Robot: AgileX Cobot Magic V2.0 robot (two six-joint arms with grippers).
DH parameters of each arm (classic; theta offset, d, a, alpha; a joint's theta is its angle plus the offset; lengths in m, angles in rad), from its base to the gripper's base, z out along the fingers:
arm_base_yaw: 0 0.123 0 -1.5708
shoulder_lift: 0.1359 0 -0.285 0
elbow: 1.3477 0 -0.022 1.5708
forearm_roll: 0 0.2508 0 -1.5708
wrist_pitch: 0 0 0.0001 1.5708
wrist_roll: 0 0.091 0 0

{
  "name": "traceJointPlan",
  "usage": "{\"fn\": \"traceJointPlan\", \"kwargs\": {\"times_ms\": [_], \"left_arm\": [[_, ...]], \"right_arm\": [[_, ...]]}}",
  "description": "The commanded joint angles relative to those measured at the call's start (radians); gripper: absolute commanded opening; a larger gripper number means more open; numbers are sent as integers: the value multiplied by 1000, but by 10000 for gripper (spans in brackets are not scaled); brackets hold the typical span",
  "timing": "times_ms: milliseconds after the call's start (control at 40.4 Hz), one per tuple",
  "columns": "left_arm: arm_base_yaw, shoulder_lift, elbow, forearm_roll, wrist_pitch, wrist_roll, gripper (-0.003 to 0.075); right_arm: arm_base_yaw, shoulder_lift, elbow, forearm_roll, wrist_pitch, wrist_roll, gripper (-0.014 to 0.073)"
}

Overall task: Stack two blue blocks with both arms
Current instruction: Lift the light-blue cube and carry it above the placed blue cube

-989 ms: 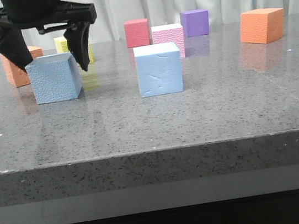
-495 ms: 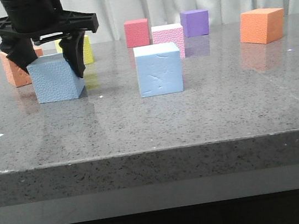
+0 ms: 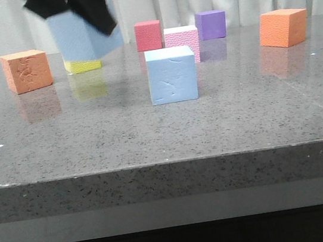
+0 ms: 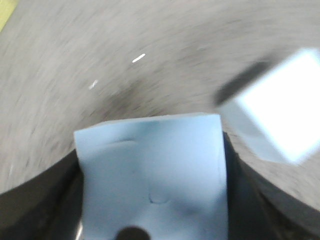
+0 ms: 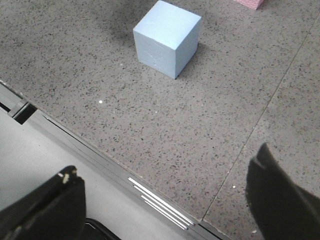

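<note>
Transport step: left gripper (image 3: 77,15) fingers clamped on 1 pale blue foam cube (image 3: 81,39), airborne. Right gripper (image 5: 165,205) fingers spread, empty. Next: centre over second pale blue foam cube (image 3: 171,74), lower squarely.

Blue block (image 5: 167,38) alone on speckled table (image 5: 150,125)

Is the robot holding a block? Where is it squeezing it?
Yes. The left gripper holds one blue block by two opposite sides, lifted off the table. The right gripper holds nothing.
</note>
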State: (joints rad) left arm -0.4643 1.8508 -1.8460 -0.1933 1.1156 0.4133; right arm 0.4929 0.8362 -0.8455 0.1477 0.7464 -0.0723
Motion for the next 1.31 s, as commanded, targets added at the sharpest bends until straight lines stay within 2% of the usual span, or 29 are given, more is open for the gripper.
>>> {"fn": "traceJointPlan", "kwargs": {"times_ms": [0,99,223,371,544,717,1286], "left_arm": [[-7,-60,-72,-136,20,279,356],[-28,-60,-94,-176,18,461,356],[-60,-58,-96,-188,-7,573,356],[-109,-47,-98,-186,-25,642,356],[-133,-12,-146,-182,-3,660,356],[-133,53,-237,-139,94,664,356],[-133,106,-241,-148,62,691,372]], "right_arm": [[-1,-8,-26,0,-65,3,653],[-1,-8,-26,0,-63,3,653],[-1,-8,-26,0,-63,3,653],[-1,-8,-26,0,-63,3,653],[-1,-8,-26,0,-63,3,653],[-1,-8,-26,0,-63,3,653],[-1,-8,-26,0,-62,3,653]]}}
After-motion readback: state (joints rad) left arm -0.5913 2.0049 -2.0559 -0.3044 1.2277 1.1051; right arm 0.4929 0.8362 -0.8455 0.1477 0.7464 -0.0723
